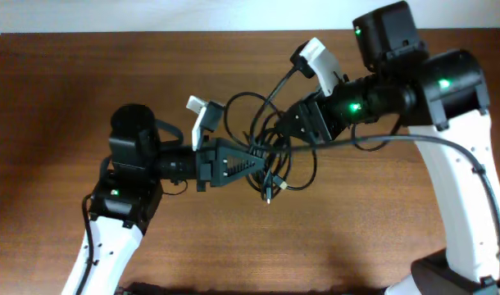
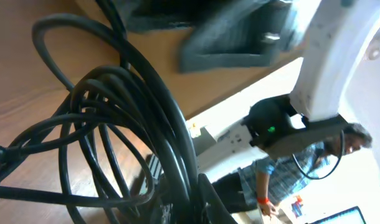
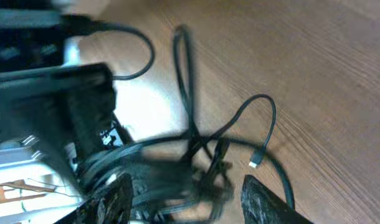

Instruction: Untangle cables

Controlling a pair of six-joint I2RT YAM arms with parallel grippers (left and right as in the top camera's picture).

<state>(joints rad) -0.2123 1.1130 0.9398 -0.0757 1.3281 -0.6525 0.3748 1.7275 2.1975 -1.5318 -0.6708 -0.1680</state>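
Thick black strands of the cables point(image 2: 146, 124) are crowding right up against the left wrist lens, fanning out in several loops over the wooden table point(image 1: 70, 98) and then running together into one tight bunch at the bottom of that view. From overhead the left gripper point(image 1: 261, 160) is reaching in from the left and tapering to a closed point inside the tangle, so it is reading as pinched on that bunch, though the contact itself is hiding under the strands. The right gripper point(image 3: 187, 183) is coming in from the upper right, and in its own camera its two fingers are standing spread wide, with the blurred knot lying in the gap between them and nothing yet squeezed. So the tangle is sitting between the two arms, touching the left one and just ahead of the right. Its loops are stretching mostly across the line joining the grippers, one tall loop rising toward the far edge and a loose plug end point(image 1: 268, 197) trailing off toward the near edge. Judging from this, the coming move is depending on the right fingers closing on a strand separate from the one the left is holding, so that the arms can be drawing apart along their shared line
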